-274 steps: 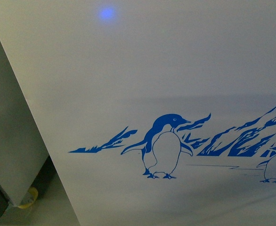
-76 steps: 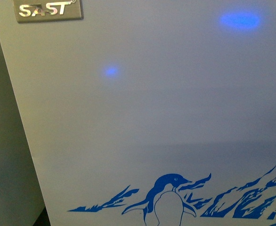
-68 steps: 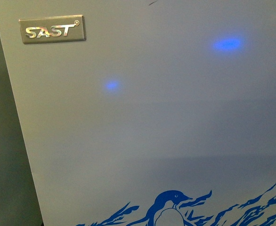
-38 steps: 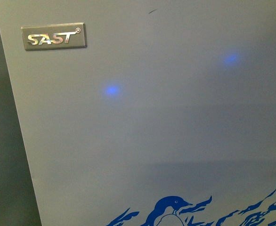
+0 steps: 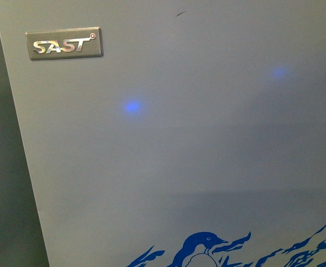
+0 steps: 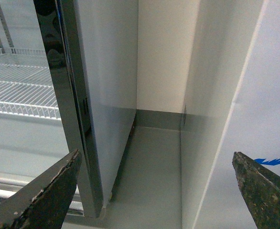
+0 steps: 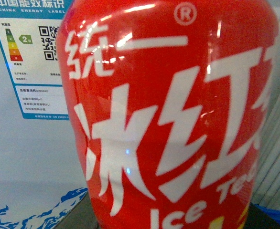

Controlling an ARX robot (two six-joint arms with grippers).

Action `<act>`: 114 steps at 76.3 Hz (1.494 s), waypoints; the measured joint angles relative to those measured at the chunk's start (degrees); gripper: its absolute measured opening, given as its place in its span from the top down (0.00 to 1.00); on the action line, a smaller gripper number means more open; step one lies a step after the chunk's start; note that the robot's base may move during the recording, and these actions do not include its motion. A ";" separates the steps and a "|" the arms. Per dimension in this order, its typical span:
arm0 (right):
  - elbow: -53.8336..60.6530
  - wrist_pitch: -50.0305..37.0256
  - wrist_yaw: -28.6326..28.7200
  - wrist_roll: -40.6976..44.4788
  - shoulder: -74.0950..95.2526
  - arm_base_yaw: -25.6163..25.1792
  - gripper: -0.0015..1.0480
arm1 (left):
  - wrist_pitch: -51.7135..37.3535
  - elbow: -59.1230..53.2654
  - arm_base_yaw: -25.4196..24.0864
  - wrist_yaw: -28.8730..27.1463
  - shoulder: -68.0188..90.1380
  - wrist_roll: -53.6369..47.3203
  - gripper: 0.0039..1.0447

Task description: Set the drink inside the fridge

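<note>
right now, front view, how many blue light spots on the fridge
2, both on the fridge front: a bright spot below-right of the SAST badge, a fainter spot further right. More may lie outside the frame.

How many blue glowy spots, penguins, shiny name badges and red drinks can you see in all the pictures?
Blue glowing spots: 2
Penguin: 1
SAST badge: 1
Red drink: 1
Total: 5

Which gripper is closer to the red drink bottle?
Right. The drink fills the right wrist view, very close. The left gripper hangs open in the gap beside the fridge, with no drink in its view.
</note>
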State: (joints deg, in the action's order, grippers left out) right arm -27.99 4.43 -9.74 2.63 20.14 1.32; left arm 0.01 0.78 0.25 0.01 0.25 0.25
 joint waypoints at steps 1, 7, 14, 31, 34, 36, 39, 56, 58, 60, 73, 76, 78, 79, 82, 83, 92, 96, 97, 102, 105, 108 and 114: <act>0.04 0.00 -0.04 0.00 -0.02 0.00 0.65 | 0.00 0.00 0.00 -0.02 0.00 -0.02 0.08; 0.33 0.00 -0.24 0.00 -0.04 0.00 0.65 | 0.00 0.00 0.00 0.00 0.00 0.00 0.08; 0.37 0.00 -0.31 0.00 -0.07 0.00 0.65 | 0.00 0.00 0.00 0.00 0.00 0.00 0.08; 0.37 0.00 -0.31 0.00 -0.52 0.00 0.65 | 0.00 0.00 0.00 0.00 0.00 0.00 0.08; 0.37 0.00 -0.31 0.00 -0.50 0.00 0.65 | 0.00 0.00 0.00 0.00 0.00 0.00 0.08; 0.37 0.00 -0.31 0.00 -0.50 0.00 0.65 | 0.00 0.00 0.00 0.00 0.00 0.00 0.08; 0.37 0.00 -0.31 0.00 -0.48 0.00 0.65 | 0.00 0.00 0.00 0.00 0.00 0.00 0.08; 0.37 0.00 -0.31 0.00 -0.50 0.00 0.65 | 0.00 0.00 0.00 0.00 0.00 0.00 0.08; 0.37 0.00 -0.31 0.00 -0.50 0.00 0.65 | 0.00 0.00 0.00 0.00 0.00 0.00 0.08; 0.37 0.00 -0.31 0.00 -0.50 0.00 0.65 | 0.00 0.00 0.00 -0.02 0.00 -0.02 0.08; 0.66 0.07 -0.31 -0.02 -0.48 0.00 0.65 | 0.00 0.00 0.00 0.00 0.00 0.00 0.08; 0.66 0.07 -0.33 0.00 -0.48 0.00 0.65 | 0.00 0.00 0.00 -0.02 0.00 0.00 0.08; 0.66 0.07 -0.33 0.00 -0.48 0.00 0.65 | 0.00 0.00 0.00 -0.02 0.00 -0.02 0.08; 0.66 0.07 -0.33 0.00 -0.48 0.00 0.65 | 0.00 0.00 0.00 0.00 0.00 -0.02 0.08; 0.66 0.07 -0.33 -0.02 -0.50 0.00 0.65 | 0.00 0.00 0.00 0.00 0.00 -0.02 0.08; 0.66 0.07 -0.33 -0.02 -0.50 0.00 0.65 | 0.00 0.00 0.00 -0.02 0.00 0.00 0.08; 0.66 0.07 -0.31 0.00 -0.50 0.00 0.65 | 0.00 0.00 0.00 0.02 0.00 -0.02 0.08; 0.66 0.07 -0.31 -0.02 -0.48 0.00 0.65 | 0.00 0.00 0.00 -0.02 0.00 -0.02 0.08; 0.66 0.07 -0.33 -0.02 -0.48 0.00 0.65 | 0.00 0.00 0.00 -0.02 0.00 0.00 0.08; 0.66 0.07 -0.33 -0.02 -0.48 0.00 0.65 | 0.00 0.00 0.00 0.00 0.02 0.00 0.08; 0.66 0.07 -0.33 -0.02 -0.48 0.00 0.65 | 0.00 -0.02 0.00 -0.02 0.00 -0.02 0.08; 0.66 0.07 -0.33 -0.02 -0.48 0.00 0.65 | 0.00 0.00 0.00 0.02 0.02 -0.02 0.08; 0.66 0.07 -0.31 -0.02 -0.48 0.00 0.65 | 0.00 0.00 0.00 0.02 0.02 -0.02 0.08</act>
State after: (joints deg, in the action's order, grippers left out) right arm -27.33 4.49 -10.04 2.61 19.66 1.32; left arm 0.01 0.78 0.25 0.03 0.27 0.23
